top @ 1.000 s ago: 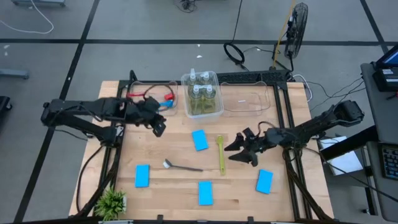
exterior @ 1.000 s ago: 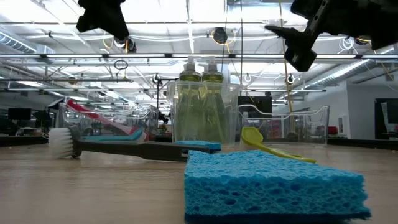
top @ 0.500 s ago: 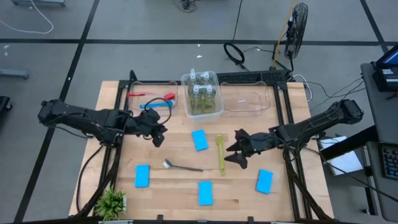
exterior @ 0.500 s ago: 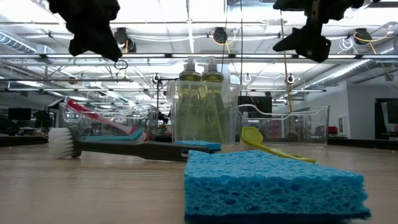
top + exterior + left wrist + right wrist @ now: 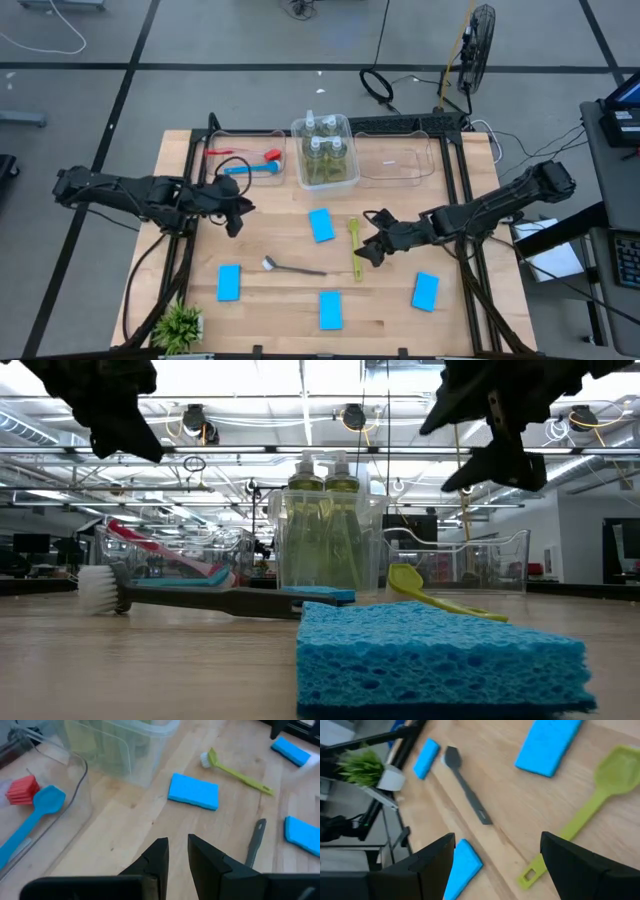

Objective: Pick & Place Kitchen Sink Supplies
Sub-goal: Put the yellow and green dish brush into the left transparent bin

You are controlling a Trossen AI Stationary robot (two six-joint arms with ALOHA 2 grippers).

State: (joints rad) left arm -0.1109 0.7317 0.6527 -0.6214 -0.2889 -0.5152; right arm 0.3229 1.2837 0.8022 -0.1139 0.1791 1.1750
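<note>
Several bright-blue sponges lie flat on the wooden table. A yellow-green brush and a grey brush lie among them. Bottles of yellow-green liquid stand in the middle clear bin. A red and a blue brush lie in the left bin. My left gripper hovers over bare wood near the left bin, with a narrow gap and nothing between its fingers. My right gripper hangs wide open above the yellow-green brush's handle end, clear of it.
An empty clear bin stands at the back right. A small green plant sits at the near left corner. Black frame rails run along both table sides. One sponge lies close to the near edge.
My left gripper has drawn back toward the table's left edge and come lower, away from the left bin. My right gripper has come lower over the yellow-green brush, and has rolled and tipped up toward level, staying open. Nothing on the table has moved.
</note>
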